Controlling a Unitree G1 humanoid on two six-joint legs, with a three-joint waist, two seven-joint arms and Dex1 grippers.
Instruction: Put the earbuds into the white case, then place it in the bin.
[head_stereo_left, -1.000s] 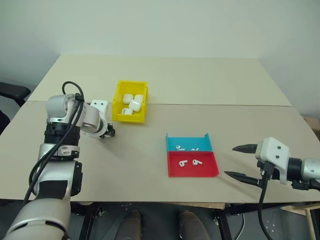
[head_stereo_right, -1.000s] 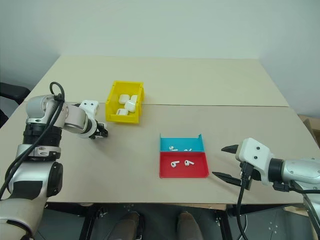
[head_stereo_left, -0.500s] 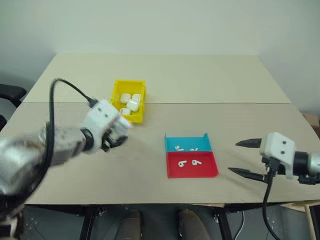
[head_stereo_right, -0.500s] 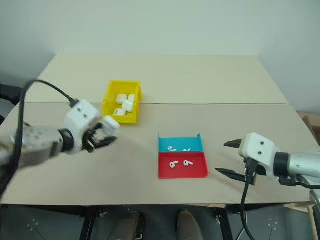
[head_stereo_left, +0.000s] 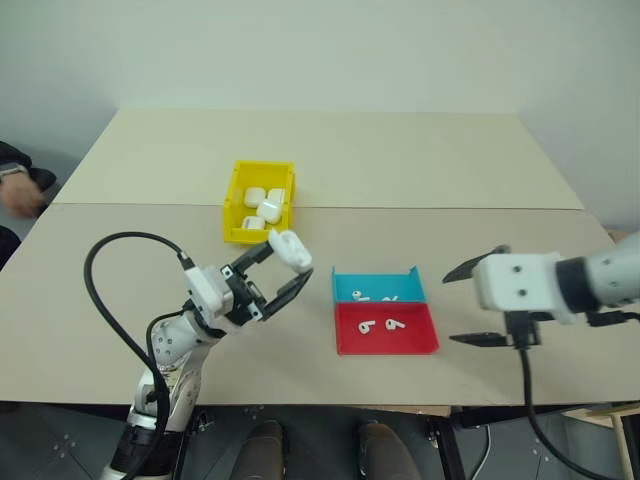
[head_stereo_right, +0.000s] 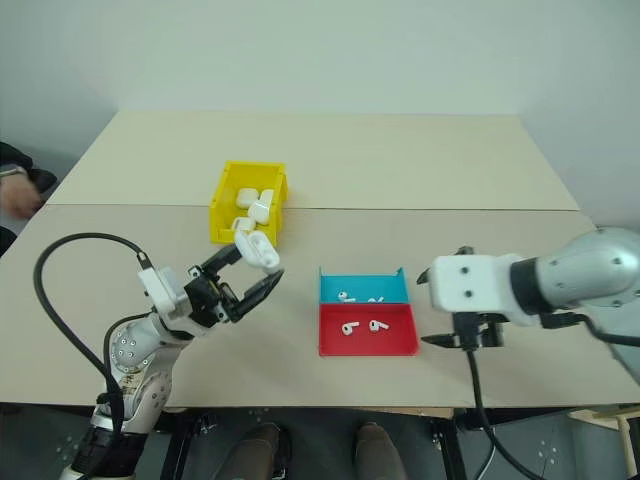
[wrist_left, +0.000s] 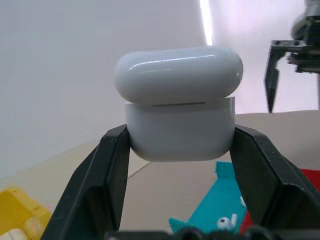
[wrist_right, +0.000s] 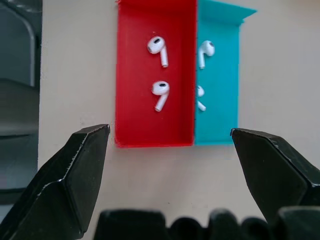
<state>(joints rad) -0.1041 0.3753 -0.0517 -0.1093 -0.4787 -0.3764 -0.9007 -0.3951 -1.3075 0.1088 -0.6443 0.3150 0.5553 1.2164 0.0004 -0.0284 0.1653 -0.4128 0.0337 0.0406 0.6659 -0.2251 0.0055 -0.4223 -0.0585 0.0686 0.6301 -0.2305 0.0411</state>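
My left gripper (head_stereo_left: 290, 264) is shut on the white case (head_stereo_left: 289, 249) and holds it in the air, just left of the trays. In the left wrist view the case (wrist_left: 178, 100) sits upright between both black fingers (wrist_left: 107, 175), lid on top. Two earbuds (wrist_right: 159, 47) lie in the red tray (head_stereo_left: 412, 341), and more earbuds (wrist_right: 205, 50) lie in the blue tray (head_stereo_left: 410, 290). My right gripper (head_stereo_left: 452, 308) hangs open just right of the trays, and its wrist view looks down on them. The yellow bin (head_stereo_left: 240, 205) stands behind the left gripper.
Several white cases (head_stereo_left: 265, 205) lie inside the yellow bin. The red and blue trays sit side by side on the beige table (head_stereo_left: 400, 160), near its front edge. A person's hand (head_stereo_left: 15, 190) shows at the far left edge.
My left arm has swung from beside the bin to the front middle, carrying the white case toward the trays. My right gripper has moved left and up and has rolled.
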